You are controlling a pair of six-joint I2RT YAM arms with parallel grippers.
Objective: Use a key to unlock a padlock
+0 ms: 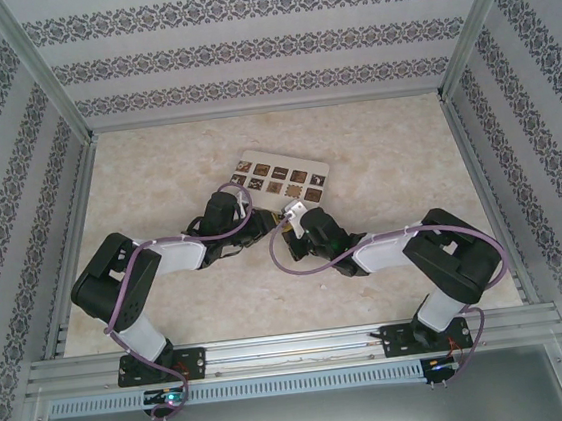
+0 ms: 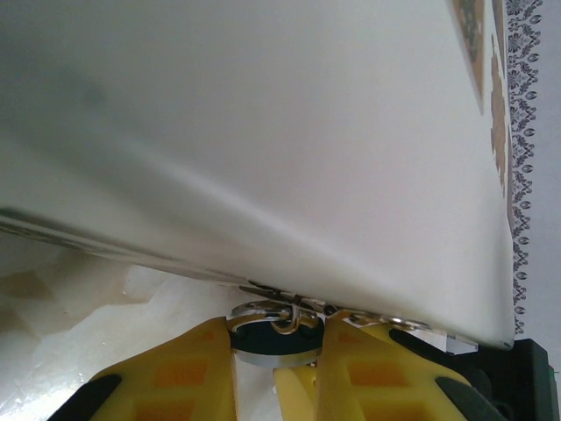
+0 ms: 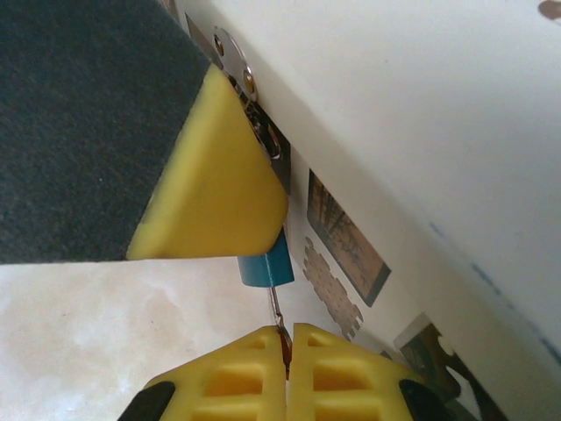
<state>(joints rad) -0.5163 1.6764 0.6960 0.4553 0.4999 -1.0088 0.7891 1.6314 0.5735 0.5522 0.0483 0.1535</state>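
The padlock (image 2: pixel 263 349) is a small round blue body with a silver rim, and my left gripper (image 2: pixel 279 340) is shut on it. Its thin shackle (image 2: pixel 294 321) hooks into metal fittings under the white box (image 2: pixel 289 149). In the right wrist view the blue padlock (image 3: pixel 263 268) pokes out below the left gripper's yellow finger (image 3: pixel 215 193). My right gripper (image 3: pixel 288 338) is shut on the key (image 3: pixel 279 309), whose thin blade reaches up to the padlock's bottom face. In the top view the left gripper (image 1: pixel 258 216) and right gripper (image 1: pixel 288 217) meet at the box's near edge.
The white box with dark patterned squares (image 1: pixel 283 178) lies on the marble-look table (image 1: pixel 156 173), just beyond both grippers. A metal hasp (image 3: pixel 256 110) hangs on its side. Patterned walls and aluminium rails (image 1: pixel 285 346) enclose the table.
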